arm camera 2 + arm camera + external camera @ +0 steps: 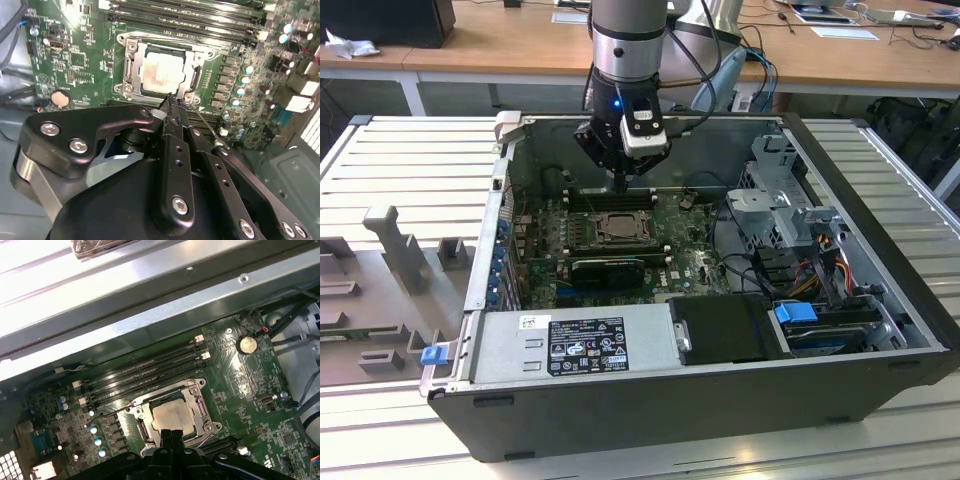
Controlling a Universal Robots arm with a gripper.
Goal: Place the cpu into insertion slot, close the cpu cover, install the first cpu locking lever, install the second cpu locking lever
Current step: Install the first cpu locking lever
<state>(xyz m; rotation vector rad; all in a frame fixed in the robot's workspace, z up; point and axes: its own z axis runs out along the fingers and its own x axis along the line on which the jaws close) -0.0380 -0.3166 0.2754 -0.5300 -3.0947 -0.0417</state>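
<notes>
We see the black metal claw (173, 102) with its fingers pressed together, its tip just beside one corner of the square, dark-rimmed insertion slot (588, 228) on the green circuit board (80, 65). The pale silvery-beige square cpu (160, 72) lies in that slot, and the thin silver-grey metal cpu cover (131, 65) lies flat around it.

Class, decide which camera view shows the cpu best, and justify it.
The second wrist view: the cpu lies large and clear in the insertion slot. In the first wrist view the pincer overlaps one edge; the exterior view shows it small and far off.
</notes>
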